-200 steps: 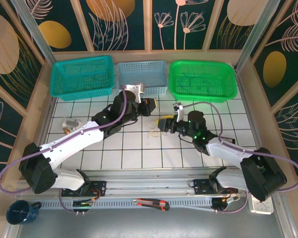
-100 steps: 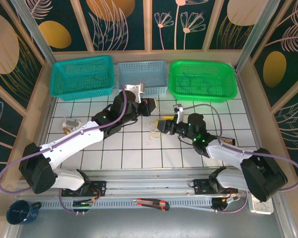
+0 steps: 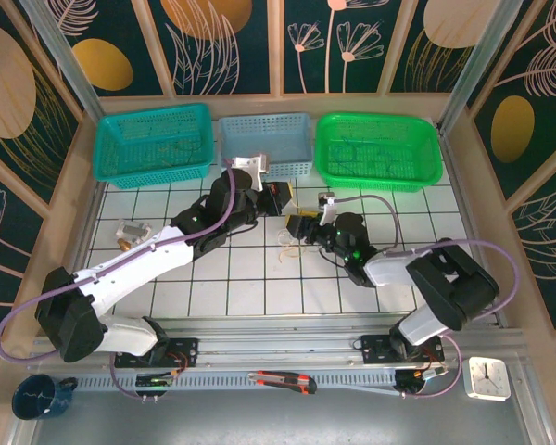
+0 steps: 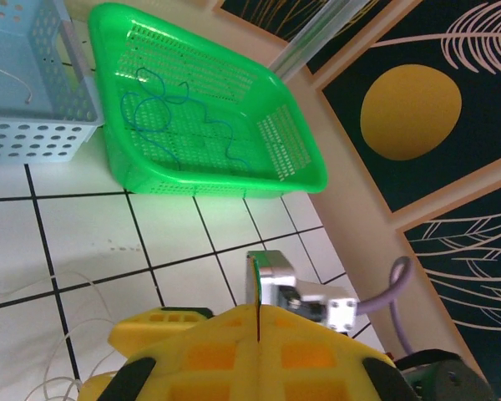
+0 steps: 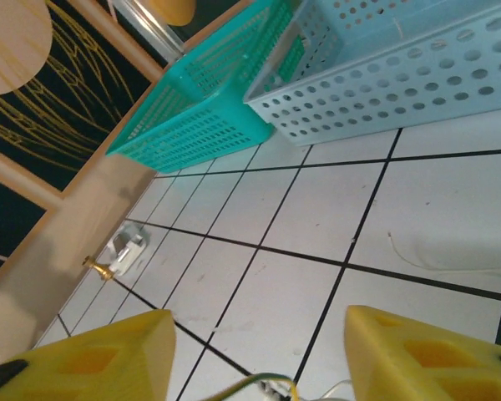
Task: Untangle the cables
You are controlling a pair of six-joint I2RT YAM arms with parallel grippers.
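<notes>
**Thin wires at my right fingertips**

My right gripper [image 5: 257, 317] has its yellow fingers spread apart. Seen from above, the bundle of thin yellowish and whitish looped cables [image 3: 285, 245] lies on the white tiled table [image 3: 213, 278] at that gripper's 7 o'clock. In the wrist view, a yellow-green strand sits low between the fingers. My left gripper [image 4: 257, 322] is pressed together, with the bundle near its 6 o'clock.
</notes>
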